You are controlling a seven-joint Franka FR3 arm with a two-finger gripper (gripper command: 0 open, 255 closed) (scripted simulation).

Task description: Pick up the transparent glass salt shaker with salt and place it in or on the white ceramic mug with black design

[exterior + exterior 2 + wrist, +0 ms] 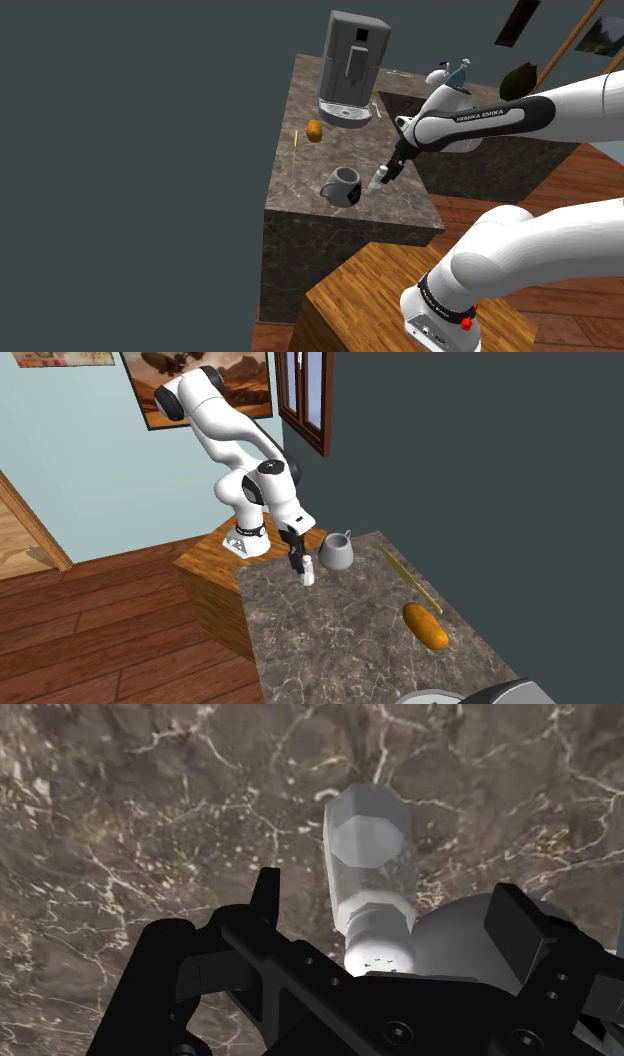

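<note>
Claw released, astride but clear of the salt shaker on the worktop beside the mug: looks like the grasp step, calls next for closing, then lifting over the rim.

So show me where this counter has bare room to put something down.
Bare marble runs from the salt shaker to the orange loaf, along the counter edge away from the yellow stick. Crowded: gripper, salt shaker and mug bunched at one end.
</note>
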